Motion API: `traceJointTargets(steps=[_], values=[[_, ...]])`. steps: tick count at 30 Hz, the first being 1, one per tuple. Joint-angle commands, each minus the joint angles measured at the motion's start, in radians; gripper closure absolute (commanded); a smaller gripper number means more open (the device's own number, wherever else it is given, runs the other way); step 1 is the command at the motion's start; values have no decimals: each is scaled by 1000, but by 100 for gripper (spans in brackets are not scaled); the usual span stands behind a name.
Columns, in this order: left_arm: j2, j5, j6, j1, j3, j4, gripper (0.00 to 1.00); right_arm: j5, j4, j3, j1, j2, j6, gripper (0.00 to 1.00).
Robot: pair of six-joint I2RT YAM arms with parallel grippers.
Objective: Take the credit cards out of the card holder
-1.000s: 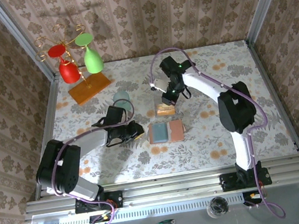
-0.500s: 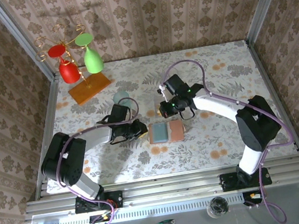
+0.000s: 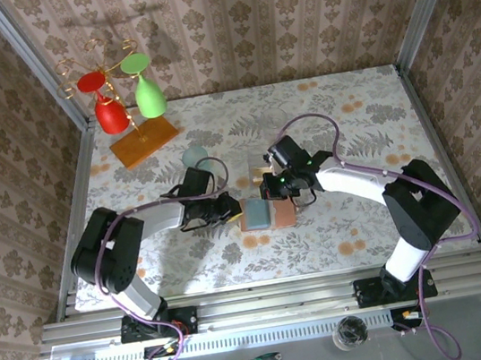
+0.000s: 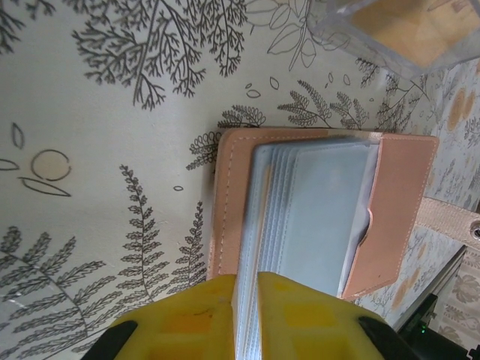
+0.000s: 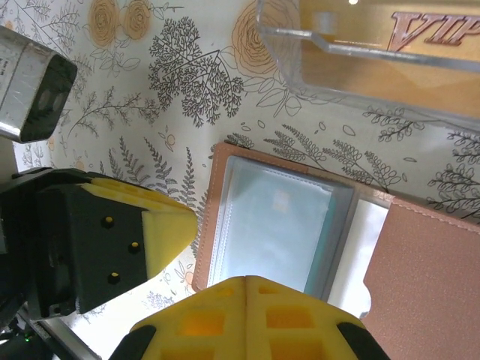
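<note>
A: Card holder (image 3: pixel 264 215): where is it, and how does it look?
B: It lies open on the floral worktop (image 3: pixel 350 127), between the 2 arms. It has a pinkish-brown stitched border, a stack of clear grey-blue sleeves on one half and a plain brown flap on the other.
A: And the left gripper (image 4: pixel 246 283)?
B: Its yellow fingers (image 4: pixel 187 315) are pinched on the edge of those sleeves, which stand fanned.
A: The right gripper (image 5: pixel 246 283)?
B: The jaws are fully together with nothing between them, over the holder's sleeve side. I cannot tell if it touches.
A: Beyond that?
B: Just behind the holder, a clear box (image 5: pixel 315 71) holds 1 orange-tan credit card (image 5: pixel 420 60). Farther left there is a teal cup (image 3: pixel 194 158), then a wooden rack (image 3: pixel 144 142) with 2 upside-down glasses, red (image 3: pixel 109 113) and green (image 3: pixel 149 94).
</note>
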Motion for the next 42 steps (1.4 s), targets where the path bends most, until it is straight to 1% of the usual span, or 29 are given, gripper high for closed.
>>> traceJointTargets(steps=[1, 6, 10, 15, 17, 19, 27, 31, 42], values=[[32, 22, 0, -8, 24, 12, 90, -22, 30, -29, 6, -28, 41, 100], [51, 23, -2, -13, 27, 15, 93, -90, 78, -38, 7, 12, 82, 100], [52, 11, 8, -13, 35, -24, 94, -96, 92, -36, 7, 35, 105, 98], [53, -2, 20, -13, 39, -59, 95, -104, 91, -26, 9, 59, 114, 89], [55, -2, 22, -13, 38, -57, 95, -112, 92, -23, 10, 73, 117, 83], [56, -4, 21, -13, 37, -57, 95, -120, 94, -20, 10, 89, 123, 80], [58, -3, 20, -13, 34, -52, 95, -130, 92, -13, 18, 126, 137, 78], [56, -2, 19, -11, 32, -54, 94, -127, 86, -13, 19, 134, 139, 73], [58, -2, 19, -11, 31, -52, 94, -104, 47, -4, 23, 164, 130, 72]])
